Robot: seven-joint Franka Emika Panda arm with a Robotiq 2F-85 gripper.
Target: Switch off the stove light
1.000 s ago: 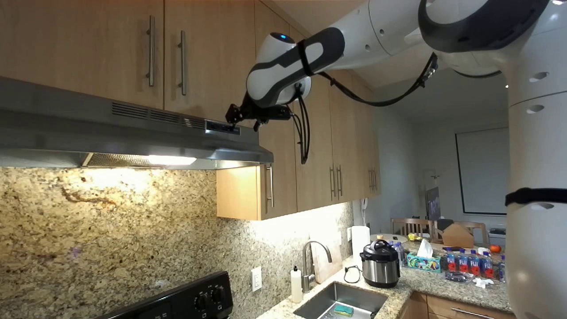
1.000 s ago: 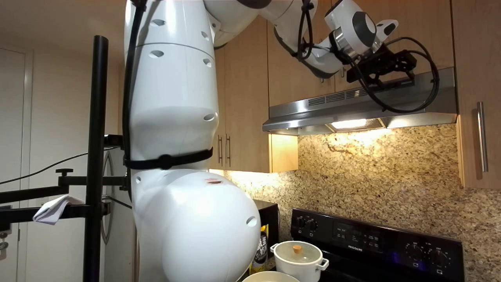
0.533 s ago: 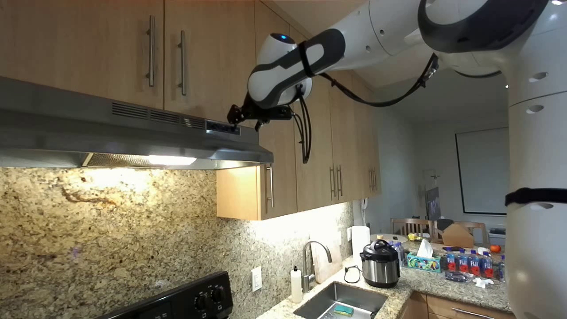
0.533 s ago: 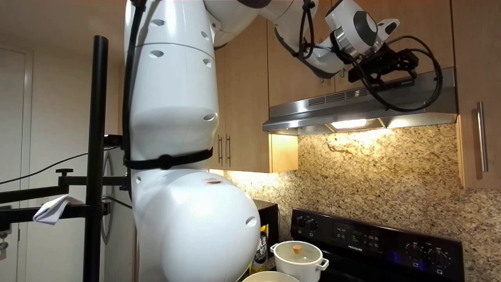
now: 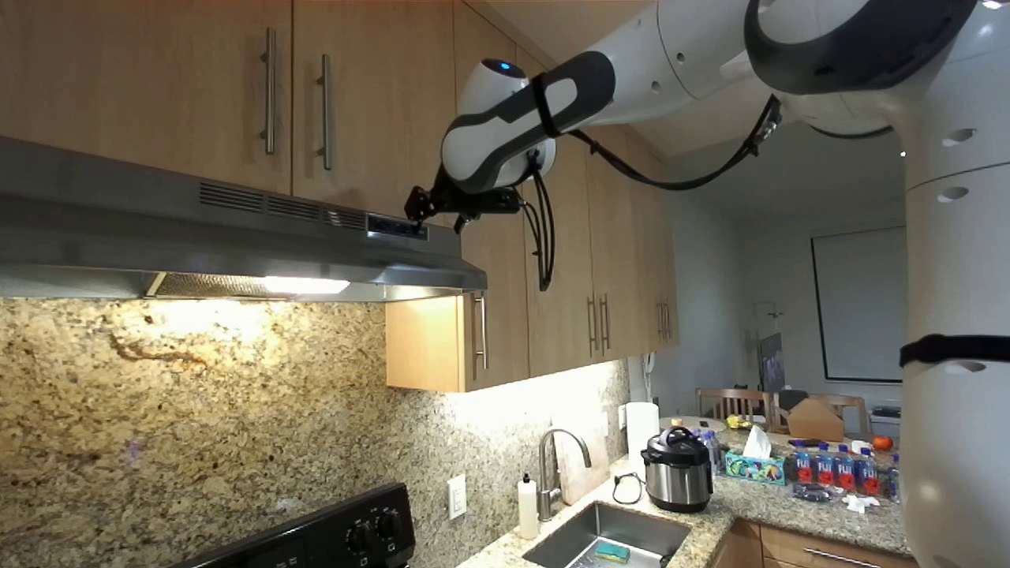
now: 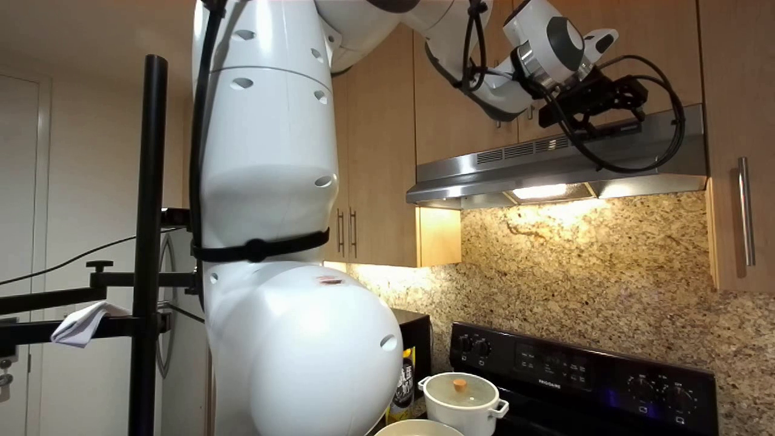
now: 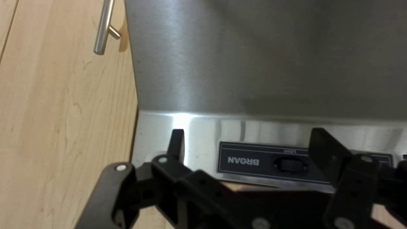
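The range hood [image 5: 237,244] is brushed steel, and its stove light [image 5: 306,285] glows underneath; the lit light also shows in an exterior view [image 6: 540,192]. A dark BROAN control panel [image 7: 243,161] on the hood's front carries a black rocker switch [image 7: 290,165] labelled LIGHT, upside down in the wrist view. My gripper [image 7: 247,138] is open and empty, its fingers wide apart. The switch appears between them, nearer the right finger, which covers the panel's right part. In both exterior views the gripper [image 5: 438,221] [image 6: 611,121] is at the panel; contact cannot be told.
Wooden cabinets with bar handles [image 5: 326,110] stand above and beside the hood. A cable loop [image 6: 660,157] hangs from the wrist in front of the hood. Below are the black stove panel [image 6: 557,369] and a white lidded pot [image 6: 463,409].
Between one second and half a second ago the gripper shifts slightly to the right in both exterior views. Since then it looks still. The stove light stays lit throughout.
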